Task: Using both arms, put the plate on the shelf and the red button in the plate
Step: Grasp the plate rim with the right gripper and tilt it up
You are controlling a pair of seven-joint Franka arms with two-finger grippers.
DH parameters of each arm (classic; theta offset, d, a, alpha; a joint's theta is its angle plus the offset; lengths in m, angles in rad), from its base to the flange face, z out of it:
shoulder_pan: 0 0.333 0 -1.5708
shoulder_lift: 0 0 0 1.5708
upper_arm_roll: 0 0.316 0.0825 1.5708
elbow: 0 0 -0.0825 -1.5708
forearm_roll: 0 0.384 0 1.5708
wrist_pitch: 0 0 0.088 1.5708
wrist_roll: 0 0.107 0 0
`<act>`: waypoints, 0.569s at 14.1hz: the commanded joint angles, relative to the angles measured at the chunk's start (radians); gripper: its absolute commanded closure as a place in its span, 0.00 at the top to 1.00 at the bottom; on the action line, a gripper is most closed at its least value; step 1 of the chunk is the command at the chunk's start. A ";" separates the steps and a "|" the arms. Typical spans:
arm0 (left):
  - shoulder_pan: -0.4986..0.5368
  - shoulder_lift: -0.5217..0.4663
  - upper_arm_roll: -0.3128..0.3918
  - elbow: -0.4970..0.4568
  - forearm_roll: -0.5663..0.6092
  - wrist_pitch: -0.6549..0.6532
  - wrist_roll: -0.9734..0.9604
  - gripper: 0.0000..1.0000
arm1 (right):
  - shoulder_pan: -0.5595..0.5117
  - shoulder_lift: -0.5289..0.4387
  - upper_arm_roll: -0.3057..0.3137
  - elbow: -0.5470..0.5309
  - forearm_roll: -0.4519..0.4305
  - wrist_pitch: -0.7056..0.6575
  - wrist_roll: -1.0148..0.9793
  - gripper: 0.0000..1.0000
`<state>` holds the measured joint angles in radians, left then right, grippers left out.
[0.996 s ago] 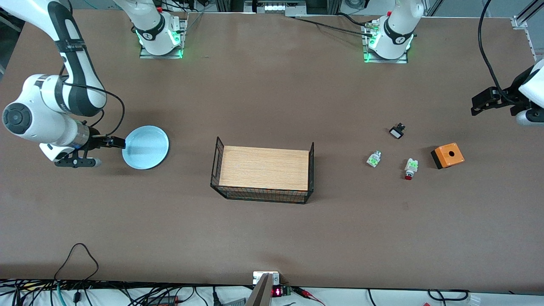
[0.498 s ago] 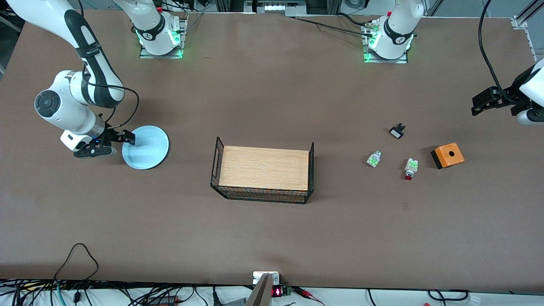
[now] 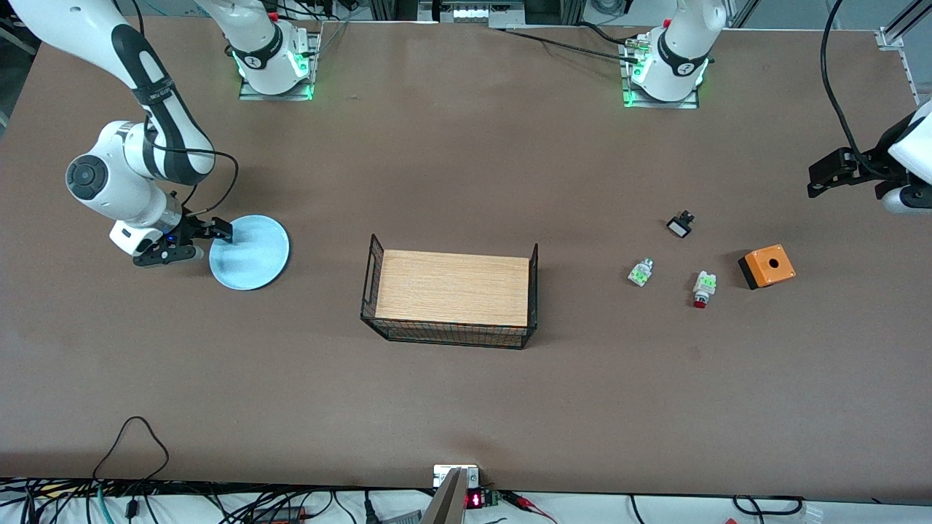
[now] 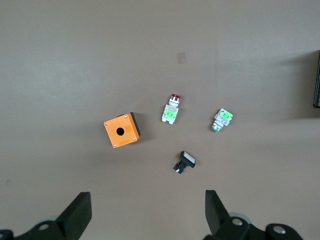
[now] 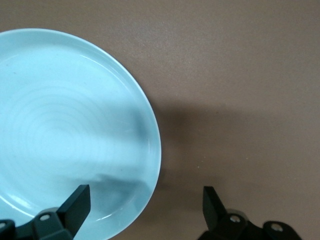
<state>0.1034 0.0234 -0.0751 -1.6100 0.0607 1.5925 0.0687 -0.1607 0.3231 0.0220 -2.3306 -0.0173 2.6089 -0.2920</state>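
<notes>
Right gripper [image 3: 207,241] is spread wide straddling the plate [image 3: 251,255] rim; a shallow bite could let it slip. Left gripper [image 3: 826,177], also spread, waits.

Right arm: bent low, wrist tilted down
Right tool [image 3: 207,240]: fingers spread wide, holding nothing
Left arm: waits, raised
Left tool [image 4: 147,212]: fingers wide apart, holding nothing

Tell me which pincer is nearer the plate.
Right. The right pincer straddles the plate rim, open. The left pincer waits open at the left arm's end of the table.
</notes>
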 commanded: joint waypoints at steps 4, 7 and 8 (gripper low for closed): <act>0.012 0.013 -0.005 0.027 -0.016 -0.016 0.029 1.00 | -0.019 0.013 0.009 -0.006 -0.010 0.025 -0.018 0.84; 0.012 0.013 -0.005 0.025 -0.018 -0.019 0.029 1.00 | -0.017 0.014 0.009 -0.007 -0.010 0.031 -0.019 0.76; 0.012 0.013 -0.005 0.025 -0.018 -0.019 0.029 1.00 | -0.017 0.014 0.009 -0.007 -0.010 0.033 -0.019 0.73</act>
<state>0.1041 0.0241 -0.0752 -1.6100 0.0607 1.5925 0.0708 -0.1650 0.3350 0.0221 -2.3305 -0.0173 2.6198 -0.2946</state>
